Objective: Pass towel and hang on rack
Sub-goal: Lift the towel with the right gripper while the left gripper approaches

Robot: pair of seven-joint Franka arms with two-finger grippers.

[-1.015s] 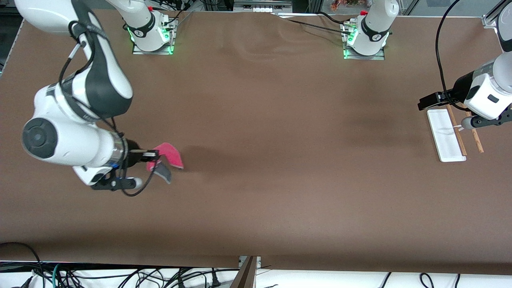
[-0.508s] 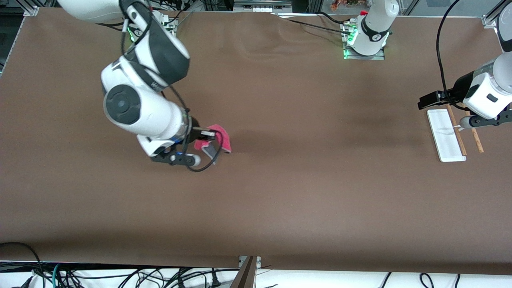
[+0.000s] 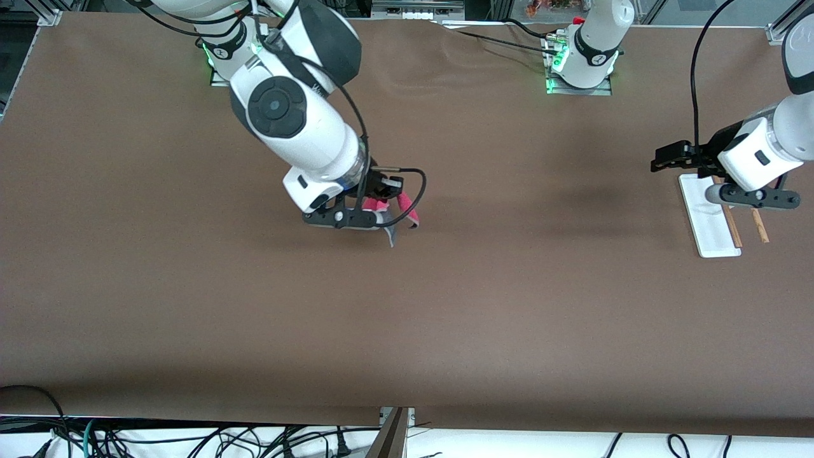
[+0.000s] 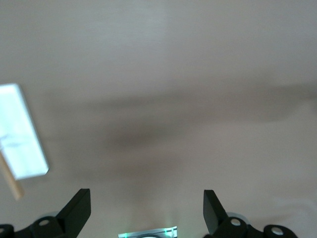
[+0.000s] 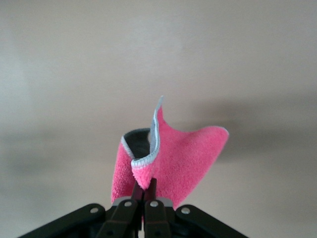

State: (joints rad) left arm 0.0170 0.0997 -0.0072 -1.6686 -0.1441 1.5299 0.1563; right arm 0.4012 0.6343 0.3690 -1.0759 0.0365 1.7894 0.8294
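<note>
My right gripper [image 3: 389,194] is shut on the pink-red towel [image 3: 375,205] and holds it above the table, near the middle. In the right wrist view the towel [image 5: 173,158] hangs floppy from the closed gripper [image 5: 144,191], its pale grey edge curled up. My left gripper [image 3: 662,160] is open and empty, up in the air beside the rack [image 3: 706,219]. The rack stands at the left arm's end of the table, with a white base and two brown rods [image 3: 758,229]. In the left wrist view the left gripper [image 4: 146,208] is spread wide, and the rack's base [image 4: 20,144] shows at the edge.
The brown table [image 3: 509,305] is bare apart from the rack. Both arm bases [image 3: 582,57] stand along the edge farthest from the front camera. Cables lie off the table's edge nearest the front camera.
My right arm has swung from its end of the table toward the middle, carrying the towel. My left gripper has turned a little, almost in place.
</note>
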